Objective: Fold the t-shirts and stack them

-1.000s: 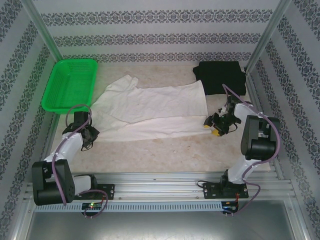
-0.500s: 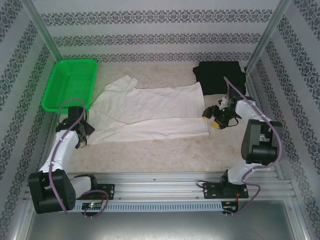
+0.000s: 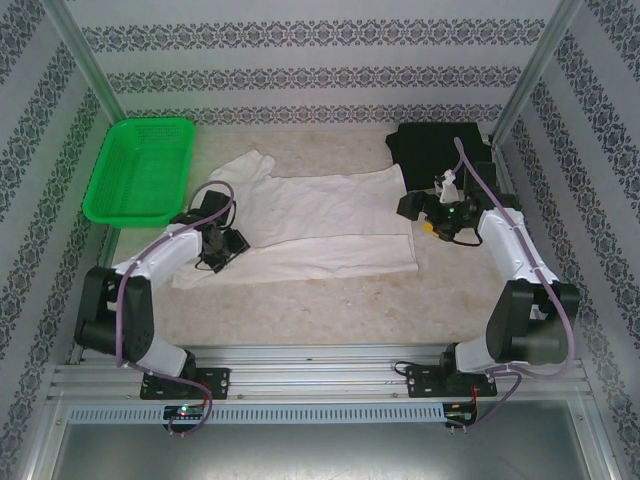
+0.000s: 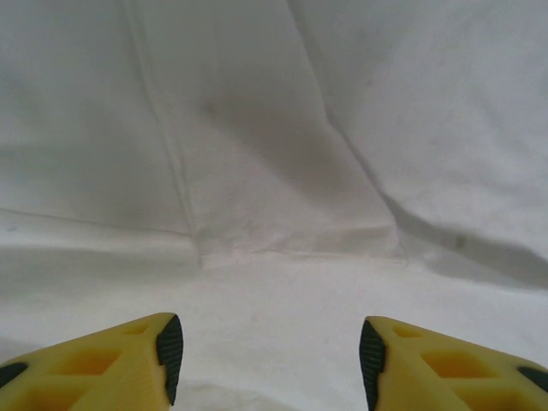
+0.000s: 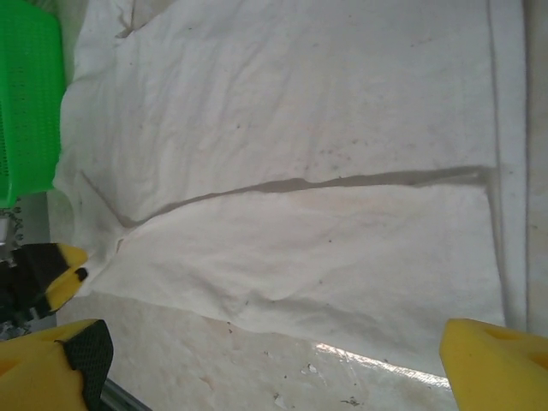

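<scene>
Bright even light; soft shadows in folds of the white t-shirt (image 5: 282, 111); wrist views slightly blurred.

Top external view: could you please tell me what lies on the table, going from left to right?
green basket → white t-shirt → black t-shirt

From where I stood, no writing, label, brand, number or sign could be made out on anything there.
</scene>
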